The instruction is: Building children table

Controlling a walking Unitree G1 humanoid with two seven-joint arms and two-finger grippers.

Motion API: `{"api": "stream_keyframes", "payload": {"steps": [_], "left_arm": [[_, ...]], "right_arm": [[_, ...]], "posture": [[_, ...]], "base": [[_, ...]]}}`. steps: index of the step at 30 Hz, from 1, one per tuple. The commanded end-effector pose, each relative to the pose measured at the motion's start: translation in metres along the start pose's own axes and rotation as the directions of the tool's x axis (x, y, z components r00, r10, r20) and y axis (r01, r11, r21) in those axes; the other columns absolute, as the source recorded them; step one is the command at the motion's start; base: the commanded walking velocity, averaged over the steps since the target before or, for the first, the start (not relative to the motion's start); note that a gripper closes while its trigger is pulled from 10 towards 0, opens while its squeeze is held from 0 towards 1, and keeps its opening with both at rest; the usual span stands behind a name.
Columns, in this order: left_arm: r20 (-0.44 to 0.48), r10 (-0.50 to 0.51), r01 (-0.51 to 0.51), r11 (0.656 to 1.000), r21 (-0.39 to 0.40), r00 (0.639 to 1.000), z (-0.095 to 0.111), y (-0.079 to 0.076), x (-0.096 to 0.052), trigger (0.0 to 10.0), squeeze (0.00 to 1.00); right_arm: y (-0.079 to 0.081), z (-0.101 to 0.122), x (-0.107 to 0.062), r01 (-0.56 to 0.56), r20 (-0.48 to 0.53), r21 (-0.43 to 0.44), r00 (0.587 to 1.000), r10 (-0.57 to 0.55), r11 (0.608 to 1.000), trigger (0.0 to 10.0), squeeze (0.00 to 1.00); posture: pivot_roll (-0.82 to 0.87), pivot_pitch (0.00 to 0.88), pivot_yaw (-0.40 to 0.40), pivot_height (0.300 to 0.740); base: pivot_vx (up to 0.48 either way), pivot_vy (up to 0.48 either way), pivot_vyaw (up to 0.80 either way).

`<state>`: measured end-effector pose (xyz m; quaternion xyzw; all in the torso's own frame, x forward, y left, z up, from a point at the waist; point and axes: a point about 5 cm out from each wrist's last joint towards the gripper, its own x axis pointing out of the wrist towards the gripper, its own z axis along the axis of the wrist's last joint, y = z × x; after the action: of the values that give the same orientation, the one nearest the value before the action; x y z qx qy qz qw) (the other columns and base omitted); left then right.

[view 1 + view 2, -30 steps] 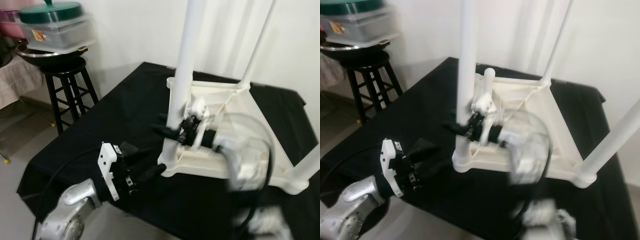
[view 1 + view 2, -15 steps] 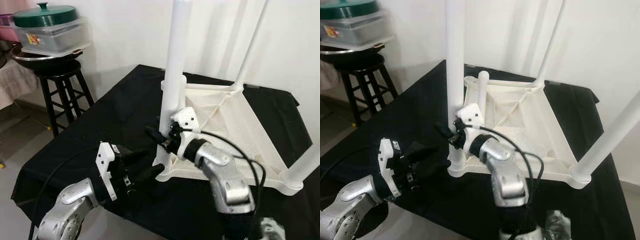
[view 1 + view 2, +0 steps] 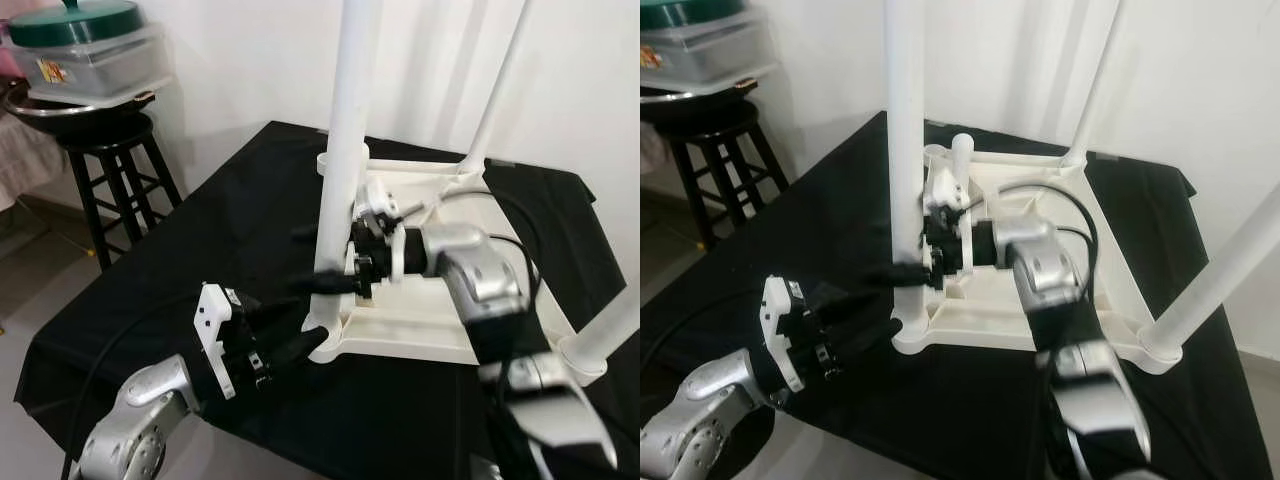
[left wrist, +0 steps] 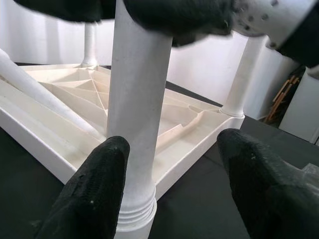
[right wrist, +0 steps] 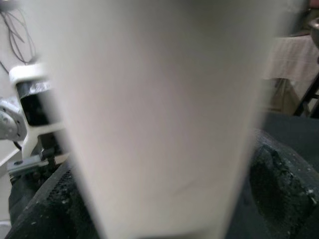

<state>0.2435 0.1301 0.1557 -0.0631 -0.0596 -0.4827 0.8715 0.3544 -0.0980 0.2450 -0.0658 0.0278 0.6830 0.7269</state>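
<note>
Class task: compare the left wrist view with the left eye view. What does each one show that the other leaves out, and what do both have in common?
The left wrist view alone shows the ridged collar at the leg's foot, close up. The left eye view alone shows the black stool carrying a green-lidded container. Both show the near white leg standing in the upturned tabletop, on the black cloth, with the left tool open at its base.

Black cloth (image 3: 230, 230) covered the work surface. A dark wooden stool (image 3: 120, 165) stood well apart, off its far left corner, near the white wall (image 3: 250, 60). On the stool sat a metal pan (image 3: 70, 105) bearing a clear container (image 3: 95, 65) with a green lid (image 3: 75, 20).
</note>
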Motion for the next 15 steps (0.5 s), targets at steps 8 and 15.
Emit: {"api": "stream_keyframes", "payload": {"steps": [8, 15], "left_arm": [[-0.002, 0.004, -0.004, 1.000, -0.003, 1.000, -0.003, -0.001, 0.000, 10.0, 0.00], [0.002, 0.001, -0.001, 1.000, -0.005, 1.000, -0.002, -0.002, 0.001, 10.0, 0.00]], "right_arm": [[-0.014, -0.008, 0.001, 0.007, 0.015, 0.056, 1.000, -0.008, 0.998, 0.0, 0.00], [-0.020, -0.019, -0.016, 0.118, 0.013, 0.032, 0.993, -0.118, 0.993, 0.0, 0.00]], "posture": [[-0.03, 0.005, -0.060, 0.740], [-0.04, 0.013, -0.060, 0.740]], "base": [[0.000, 0.000, 0.00], [0.000, 0.000, 0.00]]}}
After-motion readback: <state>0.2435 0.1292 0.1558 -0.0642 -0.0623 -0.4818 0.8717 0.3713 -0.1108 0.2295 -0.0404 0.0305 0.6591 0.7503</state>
